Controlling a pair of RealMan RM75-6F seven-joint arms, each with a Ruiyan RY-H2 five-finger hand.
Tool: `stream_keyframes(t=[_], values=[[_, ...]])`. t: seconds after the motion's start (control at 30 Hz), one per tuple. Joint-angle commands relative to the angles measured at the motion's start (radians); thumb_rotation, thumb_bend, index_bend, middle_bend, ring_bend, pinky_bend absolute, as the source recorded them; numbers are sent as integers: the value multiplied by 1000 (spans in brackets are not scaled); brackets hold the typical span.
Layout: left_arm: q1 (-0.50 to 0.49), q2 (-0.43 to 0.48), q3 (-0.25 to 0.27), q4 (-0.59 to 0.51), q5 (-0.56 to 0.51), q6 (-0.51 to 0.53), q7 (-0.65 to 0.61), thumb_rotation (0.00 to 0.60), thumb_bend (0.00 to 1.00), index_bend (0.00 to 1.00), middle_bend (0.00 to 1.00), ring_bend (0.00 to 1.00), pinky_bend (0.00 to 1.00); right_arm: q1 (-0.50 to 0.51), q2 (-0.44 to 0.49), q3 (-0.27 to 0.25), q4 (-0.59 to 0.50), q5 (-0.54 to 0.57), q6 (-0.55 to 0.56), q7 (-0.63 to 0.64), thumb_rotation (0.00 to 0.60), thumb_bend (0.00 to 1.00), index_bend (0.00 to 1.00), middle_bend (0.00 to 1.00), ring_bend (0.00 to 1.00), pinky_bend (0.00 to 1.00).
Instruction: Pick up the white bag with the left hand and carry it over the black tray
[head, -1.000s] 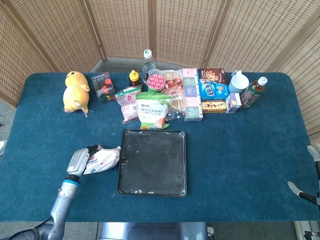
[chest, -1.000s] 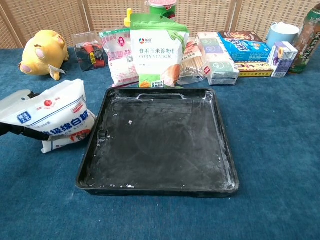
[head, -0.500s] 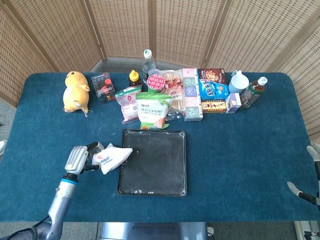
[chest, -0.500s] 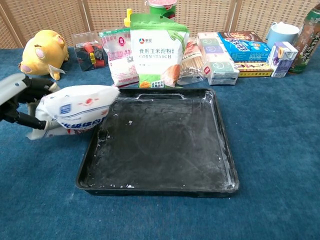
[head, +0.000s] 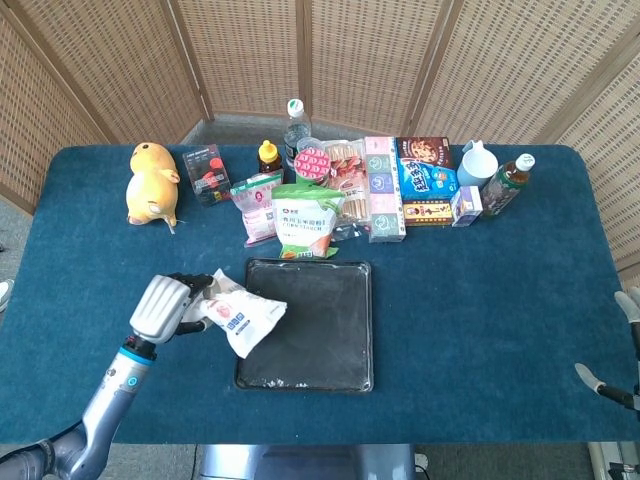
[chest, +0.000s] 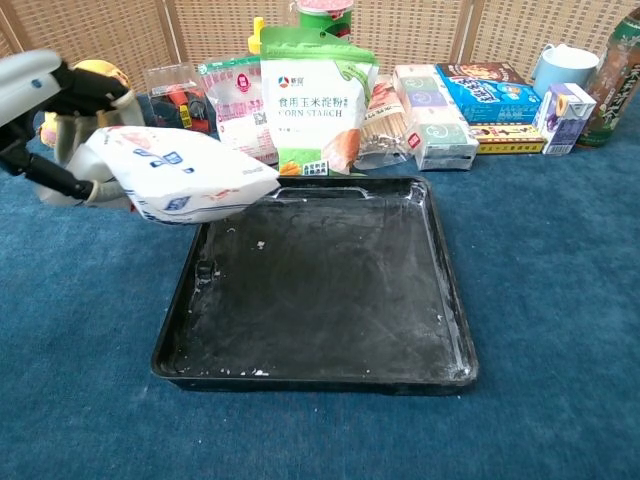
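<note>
Bright, even daylight in both views, soft short shadows under the packages, faint sheen on the black tray (chest: 440, 300), sharp focus throughout the head view, slight motion blur on the white bag (chest: 180, 175) in the chest view

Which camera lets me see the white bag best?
The chest view: the soft white plastic bag looks big there, with blue printing, held by the left hand. The head view shows the same bag small, from above, overlapping the black tray's left edge.
</note>
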Motion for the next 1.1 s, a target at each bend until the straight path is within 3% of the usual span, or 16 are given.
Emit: stream_keyframes(t=[0.03, 0.23, 0.4, 0.67, 0.9, 1.1], values=[[-86, 38, -30, -80, 107, -43, 298, 600, 519, 858, 730, 655, 650, 0, 2, 2, 2, 2, 0, 7, 600, 0, 22, 0, 25, 0], [-155, 59, -45, -129, 200, -108, 623, 600, 514, 857, 730, 655, 659, -1, 6, 3, 5, 3, 0, 21, 600, 0, 22, 0, 25, 0], [-194, 69, -42, -147, 271, -158, 814, 600, 512, 858, 730, 655, 675, -3, 7, 3, 5, 3, 3, 27, 600, 0, 22, 0, 25, 0], [-217, 69, -27, -150, 314, -208, 959, 600, 510, 857, 732, 655, 679, -3, 7, 2, 5, 2, 3, 25, 600, 0, 22, 0, 25, 0], [-217, 66, -18, -139, 307, -208, 963, 600, 502, 862, 734, 655, 679, -4, 6, 3, 4, 2, 6, 23, 600, 0, 22, 0, 25, 0], [-155, 50, -21, -135, 211, -84, 746, 600, 503, 863, 736, 656, 679, -4, 7, 4, 8, 4, 5, 28, 600, 0, 22, 0, 25, 0]])
